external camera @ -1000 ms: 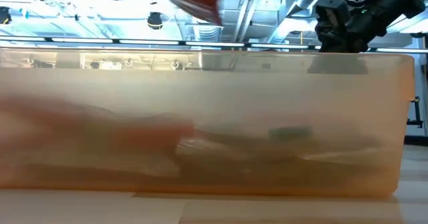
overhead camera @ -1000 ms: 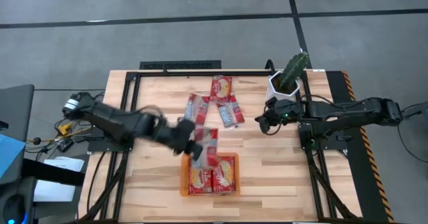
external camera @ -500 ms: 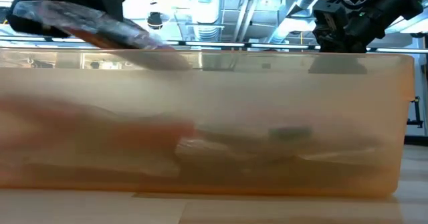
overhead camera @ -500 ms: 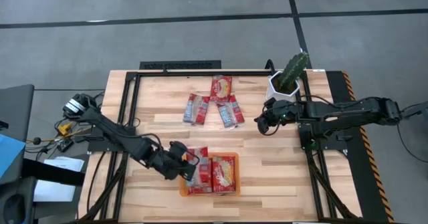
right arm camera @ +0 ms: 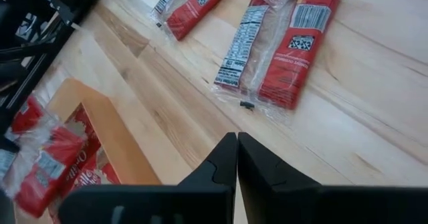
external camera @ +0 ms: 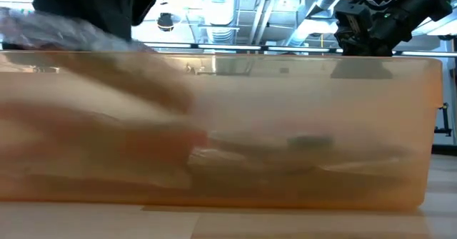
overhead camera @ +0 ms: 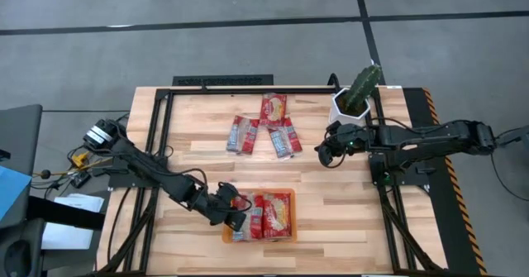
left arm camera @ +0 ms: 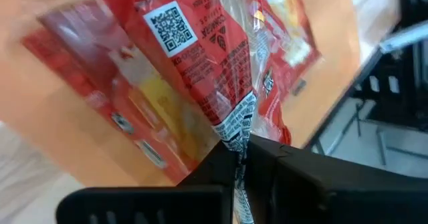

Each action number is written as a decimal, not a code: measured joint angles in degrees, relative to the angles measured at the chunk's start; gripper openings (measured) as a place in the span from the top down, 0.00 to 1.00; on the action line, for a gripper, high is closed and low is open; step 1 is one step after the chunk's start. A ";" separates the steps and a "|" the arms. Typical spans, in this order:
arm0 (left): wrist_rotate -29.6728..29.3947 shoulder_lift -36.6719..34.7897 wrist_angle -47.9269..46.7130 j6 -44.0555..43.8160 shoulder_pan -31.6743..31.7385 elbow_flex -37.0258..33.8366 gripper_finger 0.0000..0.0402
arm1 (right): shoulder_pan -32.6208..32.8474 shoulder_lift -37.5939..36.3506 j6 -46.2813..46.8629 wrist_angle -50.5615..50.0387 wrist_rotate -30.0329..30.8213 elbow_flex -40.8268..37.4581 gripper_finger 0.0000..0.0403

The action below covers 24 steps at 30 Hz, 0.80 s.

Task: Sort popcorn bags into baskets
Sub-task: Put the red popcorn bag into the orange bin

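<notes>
My left gripper (overhead camera: 231, 212) is at the left end of the orange tray (overhead camera: 294, 221), shut on a red popcorn bag (overhead camera: 243, 216) with a clear back and a QR code (left arm camera: 187, 70). Two more red bags (overhead camera: 274, 214) lie flat in the tray. Three bags (overhead camera: 264, 128) lie on the wood toward the far edge. My right gripper (overhead camera: 323, 155) hangs shut over bare table near the cactus pot, touching nothing. In the low view the held bag (external camera: 71, 39) shows at the tray's rim (external camera: 285, 60). My left gripper pinches the bag between both fingers by a gathered, printed edge (left arm camera: 235, 127). The fingers come from the table's left, slanting down. The bag reaches forward from the fingers over the tray's left part; whether it rests on the tray floor, I cannot tell.
A white pot with a cactus (overhead camera: 353, 97) stands at the far right corner beside the right arm. Black frame rails (overhead camera: 157, 145) run along the table's left, right and far edges. Bare wood lies between the tray and the three loose bags (right arm camera: 281, 50).
My left gripper has carried the bag toward the near edge and down, from above the tray's far rim to its left end. The bag, once high over the tray, now sits at rim level over the tray's left part. The gripper has stayed shut on it.
</notes>
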 joint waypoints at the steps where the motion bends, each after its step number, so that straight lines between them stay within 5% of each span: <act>1: -0.60 0.01 -0.35 -0.02 0.17 0.00 0.99 | 0.00 0.00 -0.07 0.02 0.00 0.00 0.90; 6: -1.31 -0.01 -0.25 0.30 1.07 0.00 0.89 | 0.00 0.00 -0.33 -0.19 -0.02 0.00 0.92; 14: 2.09 -1.45 -1.40 -2.68 2.79 0.00 0.59 | 0.00 0.00 -1.34 -0.11 -0.09 0.00 0.94; 19: 0.64 -9.69 -6.84 -1.74 7.38 0.02 0.45 | -0.62 0.00 -1.72 0.05 0.77 0.00 0.91; 24: -7.31 -20.81 -20.52 2.68 15.81 0.12 0.39 | -1.97 0.88 -0.97 2.26 0.94 0.00 0.91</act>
